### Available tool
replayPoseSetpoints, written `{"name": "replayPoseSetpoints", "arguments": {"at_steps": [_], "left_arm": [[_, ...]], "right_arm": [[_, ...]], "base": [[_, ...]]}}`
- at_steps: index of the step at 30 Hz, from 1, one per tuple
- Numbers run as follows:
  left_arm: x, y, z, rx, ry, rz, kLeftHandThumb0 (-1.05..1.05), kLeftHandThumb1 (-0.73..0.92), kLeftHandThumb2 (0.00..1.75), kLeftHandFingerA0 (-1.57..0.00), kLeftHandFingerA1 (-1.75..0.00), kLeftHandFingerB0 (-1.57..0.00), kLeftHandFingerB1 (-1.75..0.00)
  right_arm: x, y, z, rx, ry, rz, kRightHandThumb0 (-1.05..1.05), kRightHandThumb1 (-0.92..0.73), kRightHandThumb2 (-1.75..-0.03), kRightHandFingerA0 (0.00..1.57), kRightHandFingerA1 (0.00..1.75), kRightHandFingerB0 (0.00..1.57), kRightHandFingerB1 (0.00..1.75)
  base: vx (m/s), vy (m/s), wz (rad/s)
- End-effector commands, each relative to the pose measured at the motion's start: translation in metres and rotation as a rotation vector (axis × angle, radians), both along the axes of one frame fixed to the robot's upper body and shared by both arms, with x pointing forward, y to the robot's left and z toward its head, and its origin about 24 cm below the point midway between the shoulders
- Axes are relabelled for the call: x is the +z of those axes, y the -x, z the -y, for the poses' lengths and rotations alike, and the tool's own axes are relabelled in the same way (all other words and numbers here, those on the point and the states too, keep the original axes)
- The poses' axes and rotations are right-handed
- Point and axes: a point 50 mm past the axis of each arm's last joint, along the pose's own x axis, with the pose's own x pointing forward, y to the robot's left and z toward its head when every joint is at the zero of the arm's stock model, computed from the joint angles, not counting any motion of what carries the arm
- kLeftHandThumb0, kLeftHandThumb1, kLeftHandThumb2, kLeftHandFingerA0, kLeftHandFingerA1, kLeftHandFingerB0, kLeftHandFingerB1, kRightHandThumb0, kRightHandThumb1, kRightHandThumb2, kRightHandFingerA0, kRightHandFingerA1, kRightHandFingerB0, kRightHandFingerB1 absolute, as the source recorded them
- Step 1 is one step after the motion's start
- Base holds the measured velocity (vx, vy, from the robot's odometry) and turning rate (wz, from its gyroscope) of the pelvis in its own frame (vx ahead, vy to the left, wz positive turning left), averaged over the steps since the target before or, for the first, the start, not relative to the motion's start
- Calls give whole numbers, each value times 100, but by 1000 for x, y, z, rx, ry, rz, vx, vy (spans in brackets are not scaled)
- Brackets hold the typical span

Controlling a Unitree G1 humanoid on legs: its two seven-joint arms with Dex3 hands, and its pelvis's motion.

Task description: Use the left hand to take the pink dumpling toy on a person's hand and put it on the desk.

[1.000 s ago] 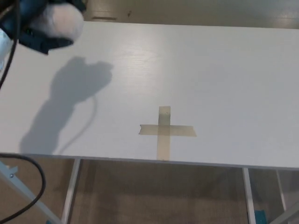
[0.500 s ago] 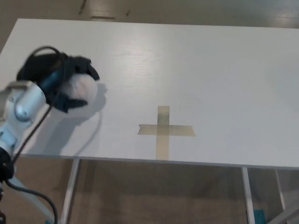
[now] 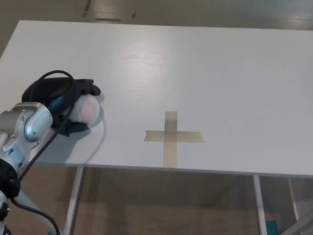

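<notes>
My left hand [image 3: 61, 103] is low over the white desk [image 3: 195, 63] near its front left corner, black fingers wrapped around the pale pink dumpling toy [image 3: 87, 110]. The toy sits at or just above the desk surface; I cannot tell whether it touches. A silver forearm [image 3: 22, 129] leads back to the lower left. No person's hand shows. My right hand is out of the picture.
A cross of tan tape [image 3: 172, 136] is stuck near the desk's front edge, to the right of my left hand. A black cable [image 3: 29, 164] loops from the arm down past the desk edge. White desk legs [image 3: 73, 200] stand below.
My left hand has come down from the upper left corner with the toy to the desk surface near the front left, and its shadow has shrunk under it.
</notes>
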Motion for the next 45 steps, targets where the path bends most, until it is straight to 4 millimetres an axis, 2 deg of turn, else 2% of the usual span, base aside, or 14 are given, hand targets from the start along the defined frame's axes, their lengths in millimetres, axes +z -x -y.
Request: {"name": "replayPoseSetpoints", "arguments": {"at_steps": [1, 9, 17, 25, 29, 30, 32, 33, 34, 36, 37, 38, 40, 45], "left_arm": [[-1, -1, -6, 87, -16, -118, -88, 54, 58, 0, 0, 0, -13], [21, 4, 5, 18, 51, -43, -93, 56, 58, 0, 0, 0, -8], [88, 26, 22, -147, 211, 225, -99, 52, 68, 0, 0, 0, -2], [152, 72, 21, -310, 337, 554, -103, 52, 69, 0, 0, 0, 0], [150, 109, 18, -396, 439, 632, -100, 48, 69, 0, 0, 0, -5], [143, 119, 18, -416, 462, 643, -79, 44, 86, 0, -1, -2, -8], [135, 132, 18, -438, 489, 654, -79, 44, 86, 0, -1, -2, -8], [132, 136, 17, -443, 494, 654, -73, 41, 82, -4, -15, -7, -20], [124, 143, 16, -452, 502, 652, -34, 19, 83, -1, -49, 0, -46], [109, 159, 12, -458, 531, 631, -29, 22, 84, -9, -51, -9, -49], [104, 165, 10, -454, 548, 608, -60, 40, 72, -30, -43, -28, -40], [103, 167, 9, -452, 555, 597, -60, 40, 72, -30, -43, -28, -40], [87, 185, 2, -429, 639, 469, -41, 43, 54, -77, -48, -64, -42], [54, 228, -8, -365, 744, 271, -35, 47, 54, -89, -52, -76, -47]], "right_arm": [[0, 1, 1, 9, 6, -8, -24, -74, -62, 58, 43, 52, 41], [0, 1, 1, -1, 2, -4, -24, -74, -62, 58, 43, 50, 40], [1, 0, 2, -8, 8, -1, -24, -74, -62, 58, 43, 51, 40], [3, -2, 4, 5, 12, 2, -24, -74, -62, 58, 43, 50, 40], [2, -2, 3, 9, 9, -2, -24, -74, -62, 58, 43, 51, 40], [2, -1, 4, 9, 9, -2, -23, -74, -62, 59, 43, 51, 40], [2, 0, 4, 8, 9, -2, -23, -74, -62, 59, 43, 51, 40], [1, 1, 4, 9, 9, -4, -23, -74, -62, 59, 43, 50, 40], [1, 1, 3, 11, 10, -6, -23, -74, -62, 59, 43, 50, 40], [0, 2, 2, 17, 12, -13, -23, -74, -62, 59, 43, 50, 40], [-1, 3, 2, 21, 13, -15, -23, -74, -62, 58, 43, 50, 40], [-1, 3, 2, 22, 14, -15, -23, -74, -62, 58, 43, 50, 40], [-1, 3, 1, 30, 15, -19, -24, -74, -62, 58, 43, 50, 40], [-6, 12, -1, 32, 7, -47, -24, -75, -63, 56, 42, 47, 39]], "base": [[0, 0, 0], [0, 0, 0], [0, 0, 0], [0, 0, 0], [0, 0, 0], [0, 0, 0], [0, 0, 0], [0, 0, 0], [0, 0, 0], [0, 0, 0], [0, 0, 0], [0, 0, 0], [0, 0, 0], [0, 0, 0]]}}
